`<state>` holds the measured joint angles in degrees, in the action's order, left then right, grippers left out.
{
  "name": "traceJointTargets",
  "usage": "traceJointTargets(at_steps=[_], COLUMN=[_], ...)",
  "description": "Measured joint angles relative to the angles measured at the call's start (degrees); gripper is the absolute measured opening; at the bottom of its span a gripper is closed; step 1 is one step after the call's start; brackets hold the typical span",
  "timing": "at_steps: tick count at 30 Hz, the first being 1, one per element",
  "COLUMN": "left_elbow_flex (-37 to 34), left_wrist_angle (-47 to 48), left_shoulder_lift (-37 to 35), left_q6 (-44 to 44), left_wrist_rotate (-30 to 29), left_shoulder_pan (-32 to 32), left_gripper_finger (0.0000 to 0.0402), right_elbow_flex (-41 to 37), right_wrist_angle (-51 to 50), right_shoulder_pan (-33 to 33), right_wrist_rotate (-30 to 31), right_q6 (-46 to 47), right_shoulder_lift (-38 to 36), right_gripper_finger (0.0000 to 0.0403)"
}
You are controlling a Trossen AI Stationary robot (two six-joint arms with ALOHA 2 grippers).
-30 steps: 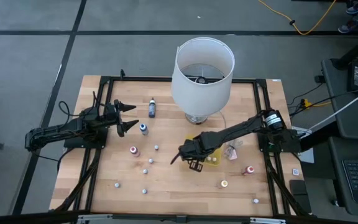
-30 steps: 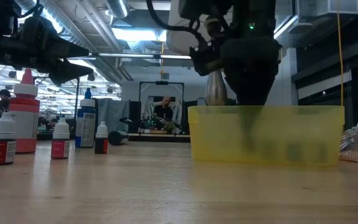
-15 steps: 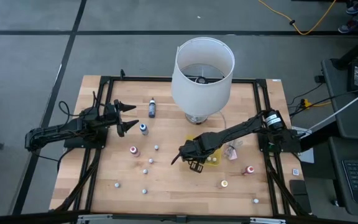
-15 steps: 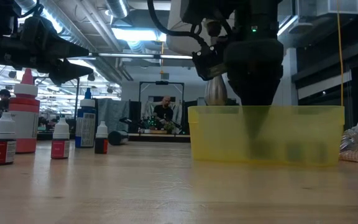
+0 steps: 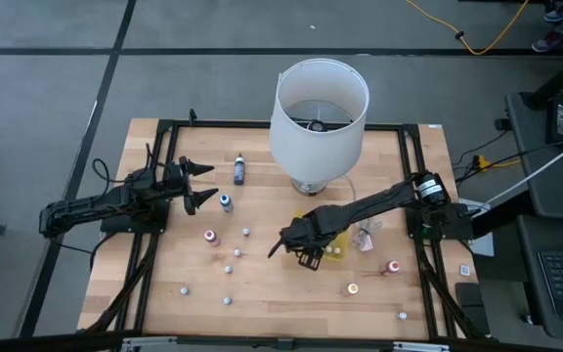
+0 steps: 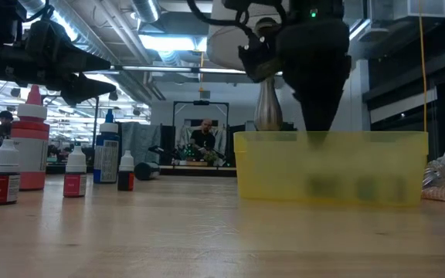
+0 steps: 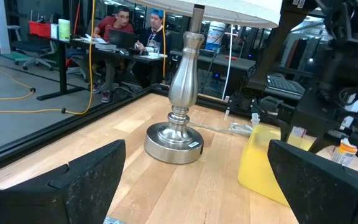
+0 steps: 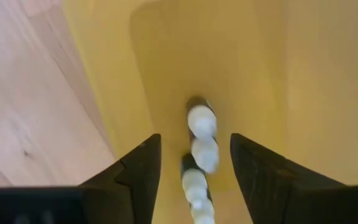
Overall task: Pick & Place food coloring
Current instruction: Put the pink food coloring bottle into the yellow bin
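The food coloring bottles stand scattered well out to the side of my right pincer, most of them small and whitish, with the pink-topped one and the blue one farther off toward my left arm. A few more stand in front of my right arm: an orange-topped one and a red-topped one. My right pincer hangs over the yellow tray, fingers spread apart and holding nothing. Directly below the gap, on the tray floor, lie small pale-capped bottles in a line, so I judge I am at the release end of a place: a bottle is down and my fingers are clear of it. The next move calls for lifting straight up out of the tray without brushing its wall, then swinging across to the nearest loose bottle and closing on it squarely, since these are tiny and easy to tip.

From table level the tray shows blurred bottle shapes through its wall. Just beyond the tray from my pincer lies the crumpled wrapper, and behind the tray stands the lamp. My left pincer waits apart, fingers open and empty, near the blue bottle.
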<state>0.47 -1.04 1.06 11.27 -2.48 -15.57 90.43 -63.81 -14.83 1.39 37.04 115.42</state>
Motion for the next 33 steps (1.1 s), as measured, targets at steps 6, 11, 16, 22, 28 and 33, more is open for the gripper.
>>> traceJointTargets(at_steps=[6,11,16,22,28,33], left_elbow_flex=[0.0,0.0,0.0,0.0,0.0,0.0], left_wrist_angle=[0.0,0.0,0.0,0.0,0.0,0.0], left_shoulder_lift=[0.0,0.0,0.0,0.0,0.0,0.0], left_q6=[0.0,0.0,0.0,0.0,0.0,0.0], left_wrist_rotate=[0.0,0.0,0.0,0.0,0.0,0.0], left_shoulder_pan=[0.0,0.0,0.0,0.0,0.0,0.0], left_gripper_finger=[0.0389,0.0389,0.0389,0.0389,0.0389,0.0389], right_elbow_flex=[6.1,12.5,18.0,20.5,20.5,20.5], right_wrist_angle=[-7.5,-14.0,-17.4,-18.6,-21.9,-25.1], right_shoulder_pan=[0.0,-0.7,-4.1,-11.3,-18.8,-24.9], right_wrist_rotate=[1.9,3.7,3.8,6.0,7.9,8.1], right_q6=[0.4,5.1,12.6,21.8,31.9,40.6], right_shoulder_lift=[-0.1,-0.1,-0.1,-0.1,-1.9,-3.5], right_gripper_finger=[0.0193,0.0193,0.0193,0.0193,0.0215,0.0260])
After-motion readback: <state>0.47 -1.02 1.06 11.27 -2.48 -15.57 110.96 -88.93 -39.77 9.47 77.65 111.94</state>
